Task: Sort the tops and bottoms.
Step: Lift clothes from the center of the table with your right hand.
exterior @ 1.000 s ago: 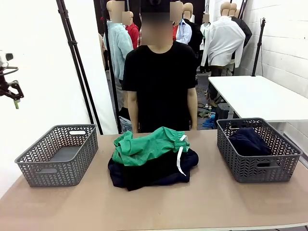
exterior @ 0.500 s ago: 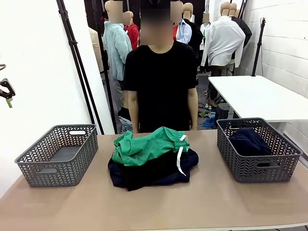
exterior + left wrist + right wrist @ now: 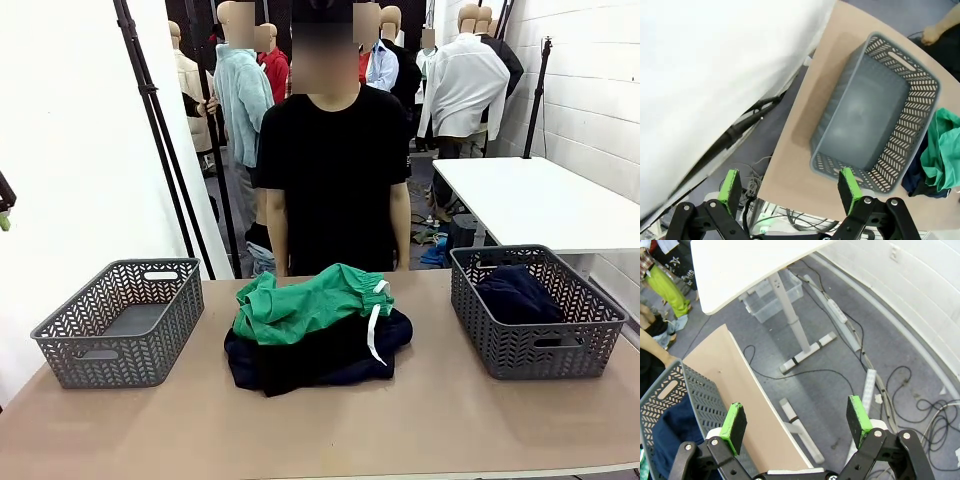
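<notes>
Front view has the bottoms (image 3: 305,300) in the middle of the table (image 3: 450,420), heaped on a dark garment (image 3: 320,365), white drawstring (image 3: 374,335) trailing. The left wrist view looks straight down into the left basket (image 3: 892,152) instead. The left gripper (image 3: 789,179) hangs high off the table's edge, jaws spread, gripping nothing. The right gripper (image 3: 796,412) is likewise agape, out beyond the right basket (image 3: 675,390).

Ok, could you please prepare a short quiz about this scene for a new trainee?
1. True or false: the bright green cloth garment with a white drawstring lies inside a basket.
2. What does the right grey plastic lattice basket hold? A) nothing B) a dark blue garment C) a white shirt
3. Fill in: the left claw and the right claw are both ____.
Key: 1 false, it lies on dark clothes on the tan table; 2 B; 3 open.
</notes>
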### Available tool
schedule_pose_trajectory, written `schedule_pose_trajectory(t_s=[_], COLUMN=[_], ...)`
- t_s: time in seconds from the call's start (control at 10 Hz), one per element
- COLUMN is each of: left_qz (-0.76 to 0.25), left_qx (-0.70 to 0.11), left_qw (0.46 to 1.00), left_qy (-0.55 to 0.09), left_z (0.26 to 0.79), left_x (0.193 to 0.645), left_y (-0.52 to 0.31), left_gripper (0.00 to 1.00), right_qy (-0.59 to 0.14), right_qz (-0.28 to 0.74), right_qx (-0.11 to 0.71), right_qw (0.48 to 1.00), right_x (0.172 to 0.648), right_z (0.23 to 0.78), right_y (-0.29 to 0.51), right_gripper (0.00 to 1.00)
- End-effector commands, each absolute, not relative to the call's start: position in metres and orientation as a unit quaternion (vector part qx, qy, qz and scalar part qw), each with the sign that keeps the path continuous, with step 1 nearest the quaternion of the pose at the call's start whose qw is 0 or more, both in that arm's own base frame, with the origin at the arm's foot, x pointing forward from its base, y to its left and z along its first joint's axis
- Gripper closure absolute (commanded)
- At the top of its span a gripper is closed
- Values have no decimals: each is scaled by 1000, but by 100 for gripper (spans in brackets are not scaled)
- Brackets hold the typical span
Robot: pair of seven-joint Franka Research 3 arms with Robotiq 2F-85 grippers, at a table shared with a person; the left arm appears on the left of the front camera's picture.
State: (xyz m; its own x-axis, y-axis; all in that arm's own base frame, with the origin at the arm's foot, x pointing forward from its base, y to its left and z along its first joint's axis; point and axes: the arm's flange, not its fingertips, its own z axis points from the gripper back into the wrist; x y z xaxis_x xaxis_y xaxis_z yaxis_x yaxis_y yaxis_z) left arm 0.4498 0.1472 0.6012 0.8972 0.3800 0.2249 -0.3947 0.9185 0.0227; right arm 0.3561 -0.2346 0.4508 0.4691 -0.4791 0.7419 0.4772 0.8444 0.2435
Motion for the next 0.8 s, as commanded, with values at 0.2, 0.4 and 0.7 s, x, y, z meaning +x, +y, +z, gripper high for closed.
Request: schedule_pose_trajectory(t_s=[0.2,0.4,0.7], left_qz=[222,222,222], left_qx=[32,32,32], left_qw=[968,968,968], left_qy=[-112,-112,-112], left_z=[602,602,602], left_x=[451,451,451], left_y=[143,143,143], left_gripper=[0,0,0], right_qy=[-506,-576,-549], right_qz=[-145,-43,214], right_qx=[-44,-56,-16], right_qw=[849,815,808], right_x=[374,356,347], right_z=[564,648,709], right_y=[-152,-87,45], right_gripper=[0,0,0])
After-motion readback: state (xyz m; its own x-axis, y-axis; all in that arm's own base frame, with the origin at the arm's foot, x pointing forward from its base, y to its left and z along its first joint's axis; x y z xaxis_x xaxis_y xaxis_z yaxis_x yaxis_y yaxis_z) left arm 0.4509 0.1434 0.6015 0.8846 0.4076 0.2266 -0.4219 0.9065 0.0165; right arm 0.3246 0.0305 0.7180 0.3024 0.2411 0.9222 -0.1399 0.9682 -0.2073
